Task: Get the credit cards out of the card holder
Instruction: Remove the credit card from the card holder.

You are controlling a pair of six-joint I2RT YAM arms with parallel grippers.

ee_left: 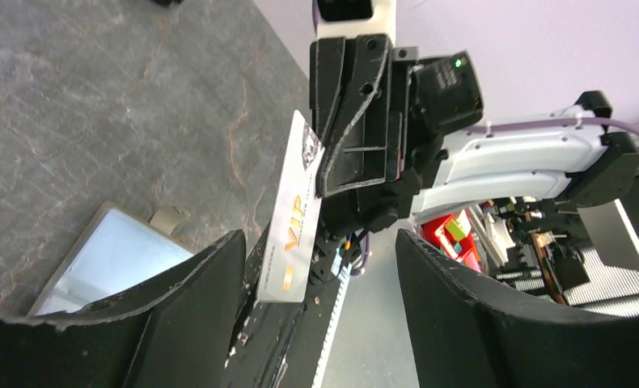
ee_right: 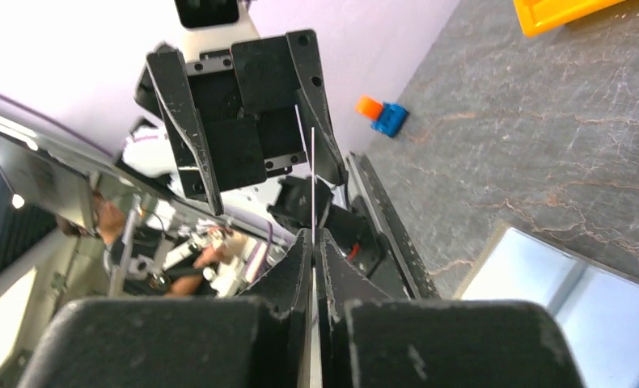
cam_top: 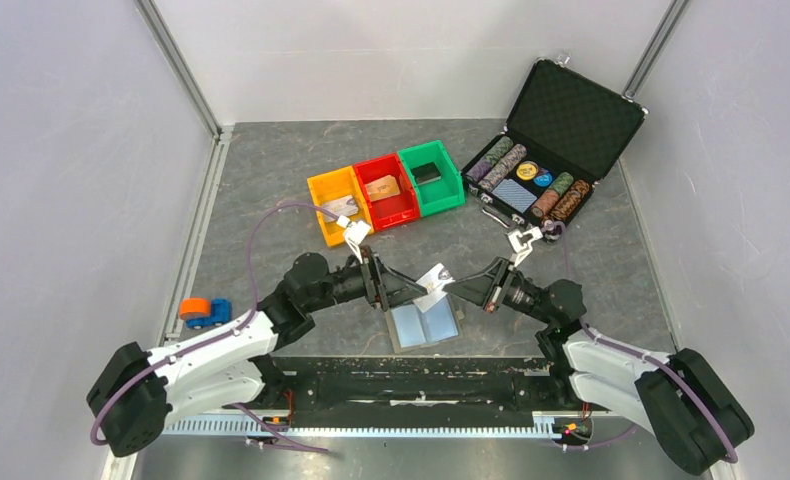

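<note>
Right fingers [ee_right: 288, 279] pinching card [ee_left: 294, 218]; left fingers [ee_left: 179, 299] spread around it, card holder [cam_top: 423, 325] below

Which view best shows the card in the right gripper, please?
The left wrist view: the card faces it, VIP print readable. The right wrist sees only its edge; the top view, a small white patch.

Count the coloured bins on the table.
3, in a row beyond the card holder: orange bin left, red bin middle, green bin right, beside the black case. None seems hidden.
</note>
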